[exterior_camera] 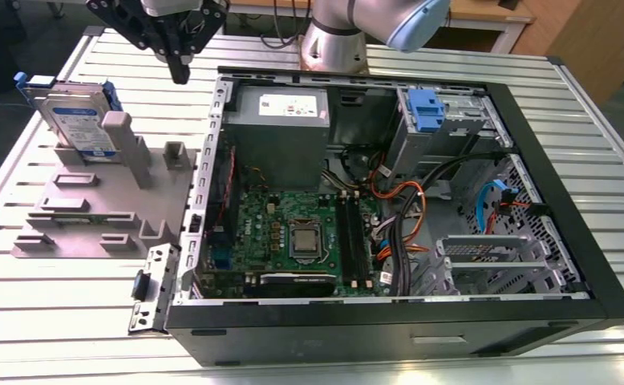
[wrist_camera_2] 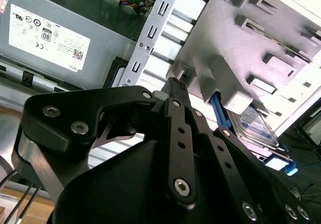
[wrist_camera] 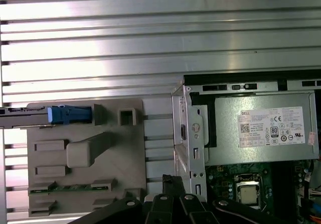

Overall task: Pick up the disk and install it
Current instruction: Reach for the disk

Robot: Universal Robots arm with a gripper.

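The disk (exterior_camera: 77, 120) is held on edge in the holder (exterior_camera: 77, 215), toward the exterior view's left of the gripper (exterior_camera: 180, 74); the jaws are closed, empty.

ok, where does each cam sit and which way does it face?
Exterior view: off the arm, high up, looking down at the case, fixture and upright disk; arm and gripper show.
First wrist view: on the wrist, looking straight down on the table, fixture and disk; the gripper shows.
Second wrist view: on the wrist, looking along the gripper toward the fixture and disk.
Shared: all three show gripper, fixture, disk, case.
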